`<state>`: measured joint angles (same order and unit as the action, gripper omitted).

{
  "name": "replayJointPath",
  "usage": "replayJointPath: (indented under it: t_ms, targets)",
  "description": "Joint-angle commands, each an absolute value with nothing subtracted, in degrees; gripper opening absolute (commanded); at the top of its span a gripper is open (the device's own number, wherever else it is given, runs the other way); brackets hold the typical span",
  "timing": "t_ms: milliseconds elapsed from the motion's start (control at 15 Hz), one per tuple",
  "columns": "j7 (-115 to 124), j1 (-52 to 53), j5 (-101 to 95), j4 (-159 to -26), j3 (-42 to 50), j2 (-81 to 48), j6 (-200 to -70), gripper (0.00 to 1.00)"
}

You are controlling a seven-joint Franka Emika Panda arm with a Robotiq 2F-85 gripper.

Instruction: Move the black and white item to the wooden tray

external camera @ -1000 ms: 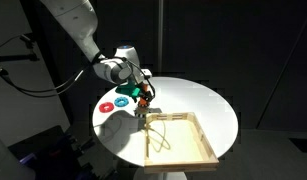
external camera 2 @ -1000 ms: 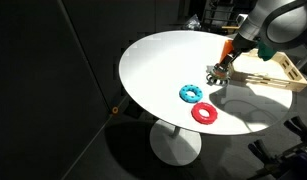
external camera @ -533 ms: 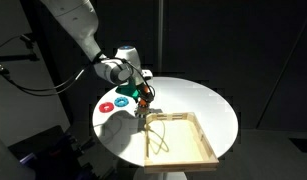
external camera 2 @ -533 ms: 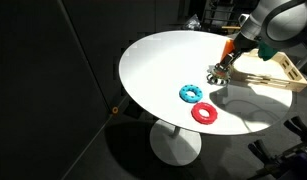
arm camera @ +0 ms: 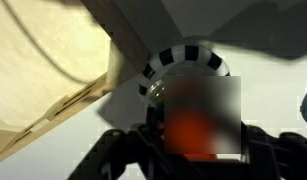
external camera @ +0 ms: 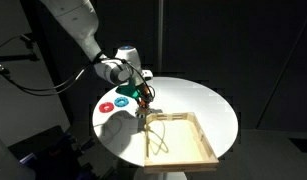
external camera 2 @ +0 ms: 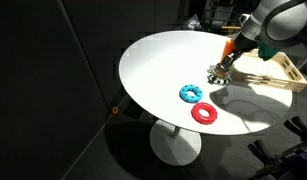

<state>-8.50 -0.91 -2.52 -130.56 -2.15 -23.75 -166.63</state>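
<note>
Hardly anything has moved since a second ago: we see the gripper [external camera 2: 219, 74] in the same spot, low over the table [external camera 2: 153, 60], just beside the near wall of the wooden tray [external camera 2: 283, 76].

The black and white ring [arm camera: 188, 58] sits right at the gripper's tip, next to the tray but outside it. The wrist view is partly blurred, so we cannot tell how wide the jaws stand or whether they have hold of the ring.

We judge the main risk to be the tray wall. If the ring is carried across too low it could catch on the edge, get knocked loose or push the tray along. A thin grip on a rounded rim could also slip.

The ring looks like the base of a taller thing, with alternating dark and pale bands. Unlike the blue ring [external camera 2: 191, 93] and the red ring [external camera 2: 205, 113] lying nearby, it has an orange handle standing up from it.
</note>
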Motion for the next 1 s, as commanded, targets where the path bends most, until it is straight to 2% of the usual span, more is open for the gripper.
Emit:
replayJointPath:
  t_ms: [0,933]
  targets:
    - [-7.2,-1.2,-1.9,-130.6,-2.5,-22.2,-165.7,0.41]
    - [-4.9,-0.4,-0.2,-130.7,-2.4,-9.6,-157.8,0.41]
